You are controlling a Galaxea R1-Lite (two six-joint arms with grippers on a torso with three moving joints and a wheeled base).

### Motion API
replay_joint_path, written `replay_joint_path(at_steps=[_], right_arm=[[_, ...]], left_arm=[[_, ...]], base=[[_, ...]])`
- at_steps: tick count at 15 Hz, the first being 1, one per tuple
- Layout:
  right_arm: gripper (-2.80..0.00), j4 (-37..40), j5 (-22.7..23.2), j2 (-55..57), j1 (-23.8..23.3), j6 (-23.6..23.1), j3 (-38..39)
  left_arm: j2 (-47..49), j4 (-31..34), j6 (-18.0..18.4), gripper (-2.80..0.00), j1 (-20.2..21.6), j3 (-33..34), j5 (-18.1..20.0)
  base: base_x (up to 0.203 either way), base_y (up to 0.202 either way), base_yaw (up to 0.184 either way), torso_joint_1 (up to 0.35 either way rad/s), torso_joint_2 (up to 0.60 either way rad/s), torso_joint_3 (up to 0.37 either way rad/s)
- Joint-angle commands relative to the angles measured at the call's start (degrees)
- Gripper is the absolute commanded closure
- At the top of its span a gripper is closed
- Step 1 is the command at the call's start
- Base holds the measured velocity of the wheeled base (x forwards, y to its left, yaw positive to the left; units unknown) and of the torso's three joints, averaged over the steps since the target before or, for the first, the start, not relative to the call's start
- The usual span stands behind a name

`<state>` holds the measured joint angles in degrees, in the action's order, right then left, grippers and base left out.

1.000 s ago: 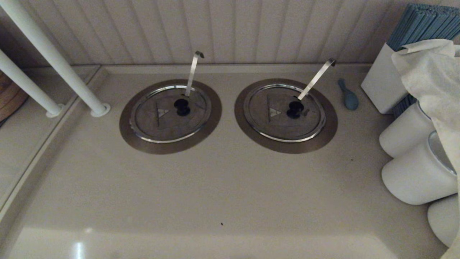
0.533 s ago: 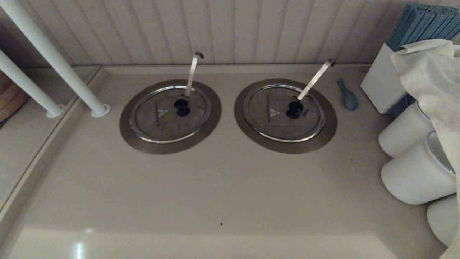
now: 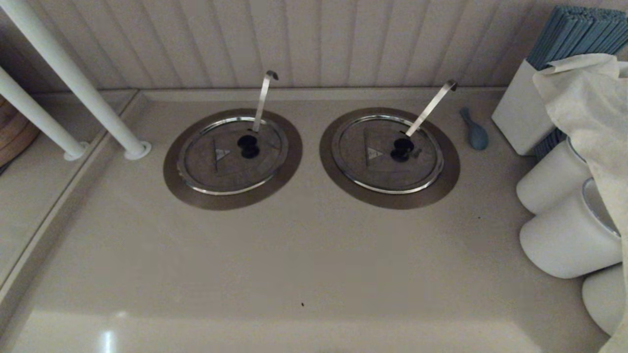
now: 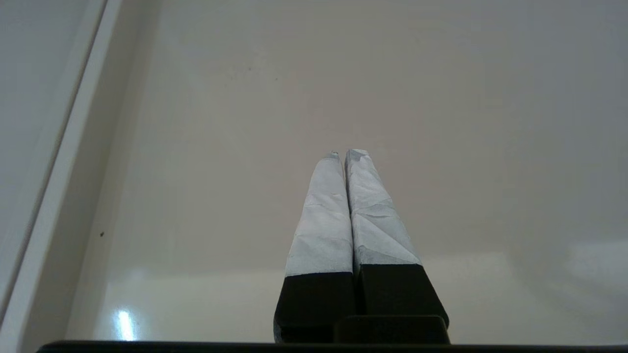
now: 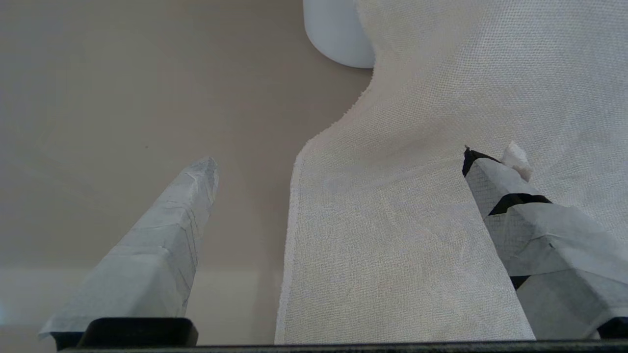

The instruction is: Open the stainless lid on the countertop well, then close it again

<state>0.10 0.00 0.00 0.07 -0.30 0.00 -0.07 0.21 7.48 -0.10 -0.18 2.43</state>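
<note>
The stainless lid (image 3: pixel 378 166) lies shut and flat on the right-hand countertop well, inside its dull-steel collar (image 3: pixel 390 202). It has a black knob (image 3: pixel 402 148), and a thin hooked ladle rod (image 3: pixel 430 110) slants up through it to the right. Neither arm shows in the head view. My right gripper (image 5: pixel 338 159) is open over the bare counter, far from the lid, with a white cloth (image 5: pixel 417 245) hanging between its fingers and untouched. My left gripper (image 4: pixel 342 154) is shut and empty above bare counter.
A twin lid (image 3: pixel 221 166) with its own ladle handle (image 3: pixel 263 100) sits to the left. White posts (image 3: pixel 98 108) stand at the far left. At the right are white jars (image 3: pixel 564 240), a white box (image 3: pixel 522 117), the cloth (image 3: pixel 584 98) and a small blue object (image 3: pixel 475 131).
Both lids lie as before. Things at the right edge of the head view sit where they were.
</note>
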Motion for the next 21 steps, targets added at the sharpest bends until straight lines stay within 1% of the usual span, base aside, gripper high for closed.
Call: replay_joint_path(at_steps=[1, 2, 4, 8, 11, 14, 15, 16, 17, 21], right_arm=[[-2.80, 0.0, 0.0, 0.0, 0.0, 0.0, 0.0], [-2.80, 0.0, 0.0, 0.0, 0.0, 0.0, 0.0], [-2.80, 0.0, 0.0, 0.0, 0.0, 0.1, 0.0], [-2.80, 0.0, -0.1, 0.0, 0.0, 0.3, 0.0], [-2.80, 0.0, -0.1, 0.0, 0.0, 0.2, 0.0], [-2.80, 0.0, -0.1, 0.1, 0.0, 0.3, 0.0], [-2.80, 0.0, -0.1, 0.1, 0.0, 0.3, -0.1], [-2.80, 0.3, -0.1, 0.1, 0.0, 0.2, -0.2], [-2.80, 0.0, -0.1, 0.0, 0.0, 0.3, 0.0], [-2.80, 0.0, -0.1, 0.1, 0.0, 0.4, 0.0]], left_arm=[[0.2, 0.0, -0.4, 0.00, 0.0, 0.2, -0.2], [0.2, -0.1, -0.1, 0.00, 0.0, 0.2, -0.3], [0.2, 0.1, -2.1, 0.00, 0.0, 0.2, -0.6], [0.2, -0.1, -1.9, 0.00, 0.0, 0.2, -0.5], [0.2, -0.1, -3.7, 0.00, 0.0, 0.2, -0.9], [0.2, 0.1, -3.1, 0.00, 0.0, 0.2, -0.8], [0.2, 0.1, -2.5, 0.00, 0.0, 0.2, -0.7], [0.2, 0.1, -1.1, 0.00, 0.0, 0.2, -0.5], [0.2, 0.1, -0.7, 0.00, 0.0, 0.2, -0.5], [0.2, 0.1, -1.6, 0.00, 0.0, 0.2, -0.6]], base=[[0.000, 0.000, 0.000, 0.000, 0.00, 0.000], [0.000, 0.000, 0.000, 0.000, 0.00, 0.000], [0.000, 0.000, 0.000, 0.000, 0.00, 0.000], [0.000, 0.000, 0.000, 0.000, 0.00, 0.000], [0.000, 0.000, 0.000, 0.000, 0.00, 0.000], [0.000, 0.000, 0.000, 0.000, 0.00, 0.000], [0.000, 0.000, 0.000, 0.000, 0.00, 0.000], [0.000, 0.000, 0.000, 0.000, 0.00, 0.000], [0.000, 0.000, 0.000, 0.000, 0.00, 0.000], [0.000, 0.000, 0.000, 0.000, 0.00, 0.000]])
